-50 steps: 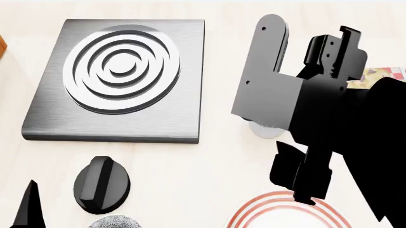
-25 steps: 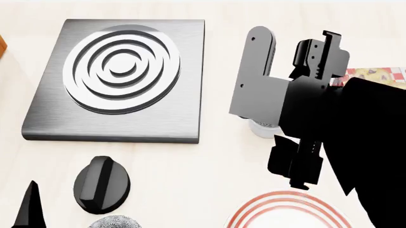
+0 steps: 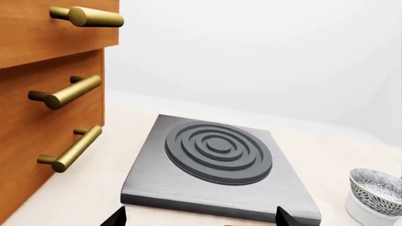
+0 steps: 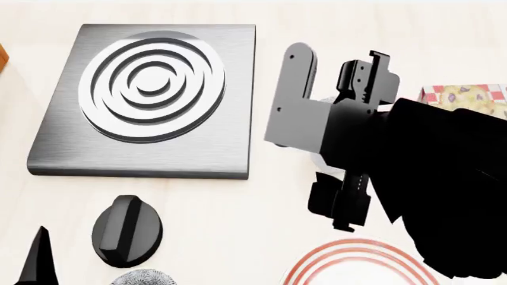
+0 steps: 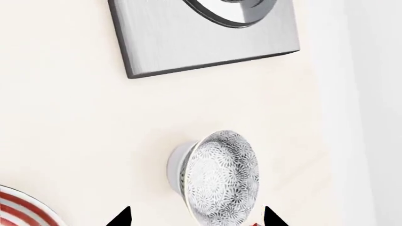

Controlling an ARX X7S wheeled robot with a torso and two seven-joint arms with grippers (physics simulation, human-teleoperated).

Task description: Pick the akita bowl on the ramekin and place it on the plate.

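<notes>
Compared with the earlier head views, the right arm has shifted toward the stove plate and now hides the bowl stack only partly in that view. The right gripper (image 5: 196, 217) shows only two black fingertips at the edge of its wrist view, set well apart, with nothing between them; it is open and not yet on the bowl. The akita bowl (image 5: 221, 178) sits nested on the ramekin (image 5: 177, 168), the pair standing on the pale countertop (image 5: 63, 122) between the stove plate (image 5: 201, 40) and the plate (image 5: 19, 209). The left wrist view shows the same stack beside the stove plate's near corner. The step in hand is the approach to the pick. The next move calls for bringing the fingers down across the bowl's rim, closing on one wall, then lifting straight off so the ramekin stays put. The bowl is deep, round and thin-walled, with a dense black-and-white speckle on its surface; the ramekin is plain, glossy white and straight-sided, slightly narrower. The plate is flat and wide, white with concentric red rings. The stove plate is a brushed grey metal slab with raised circular ridges. The left gripper (image 3: 199, 217) likewise shows two separated black tips and holds nothing, facing wooden drawers (image 3: 44, 94) with brass bar handles.
</notes>
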